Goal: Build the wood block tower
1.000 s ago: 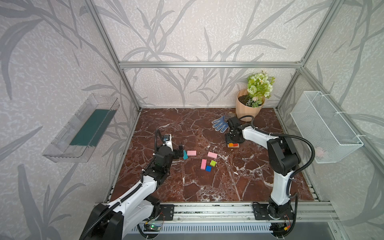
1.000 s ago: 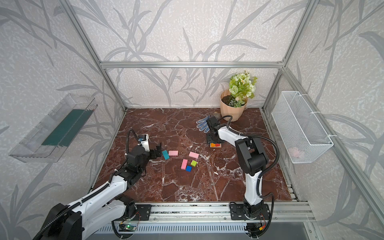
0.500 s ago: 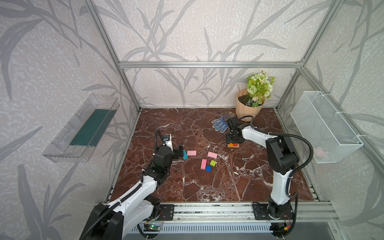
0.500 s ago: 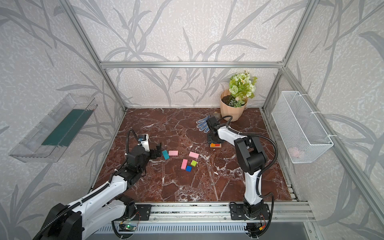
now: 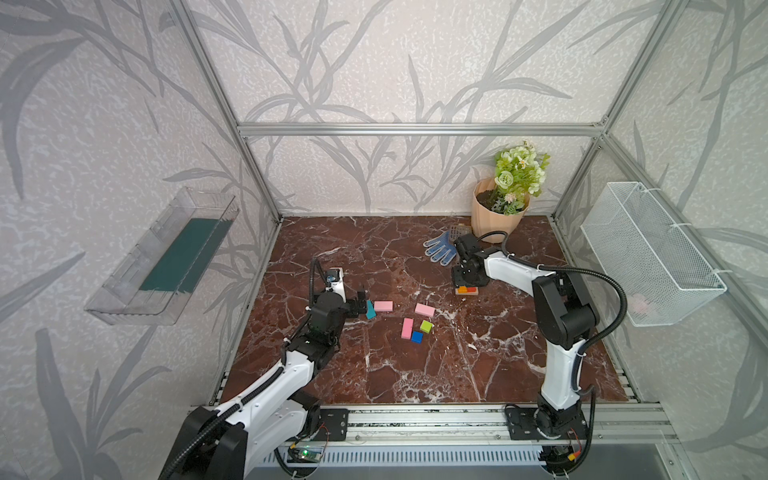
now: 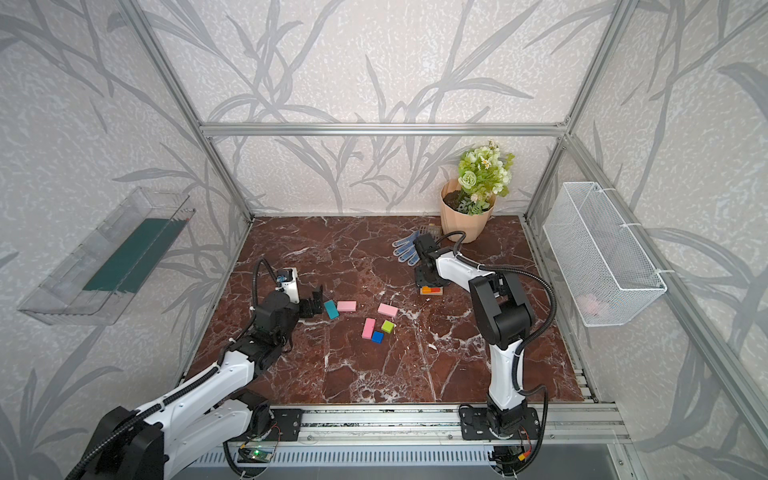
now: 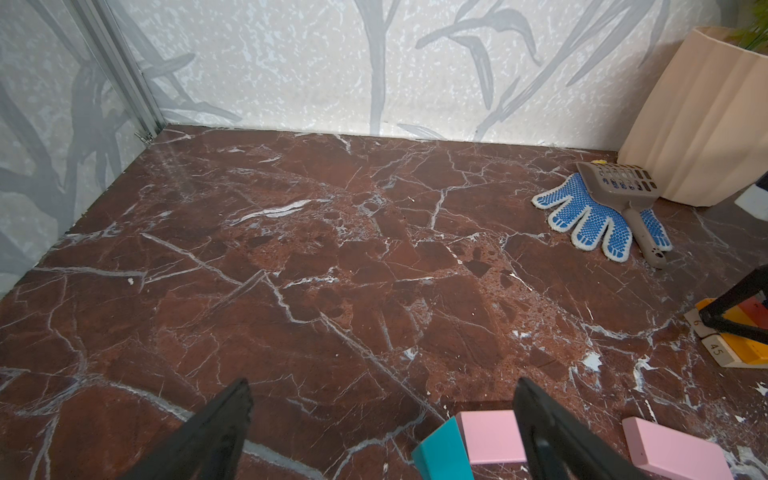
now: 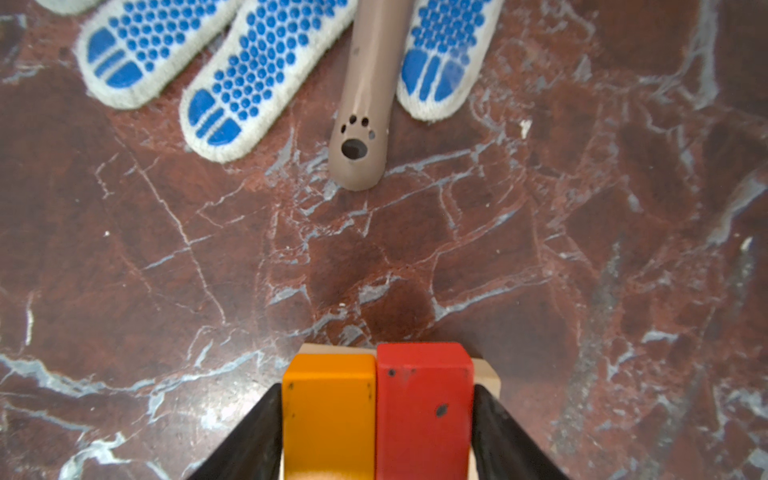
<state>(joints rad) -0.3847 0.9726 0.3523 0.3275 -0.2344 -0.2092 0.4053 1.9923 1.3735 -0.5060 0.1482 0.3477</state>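
The red-brown marble floor (image 5: 407, 386) fills the lower half of both top views, and against a second ago we find nothing moved on it. The left gripper (image 5: 362, 305) sits left of centre as before, jaws spread wide and empty, with the teal block (image 5: 370, 310) at its tips. The green cube (image 5: 426, 326) and blue cube (image 5: 417, 337) lie loose at centre. Right of centre, the right gripper (image 5: 467, 286) stays down over the tan base (image 5: 467, 293), where it was.

In the left wrist view, lower right, the teal block lies between the open fingers, close to one of them. A pink block (image 7: 490, 436) touches it, partly hidden behind that finger.

In the right wrist view, bottom centre, the orange block (image 8: 328, 415) and red block (image 8: 424, 411) lie side by side on the base, and the jaws are closed against their outer faces. We judge the tower barely begun: this pair is being squared up, and every other block waits unstacked
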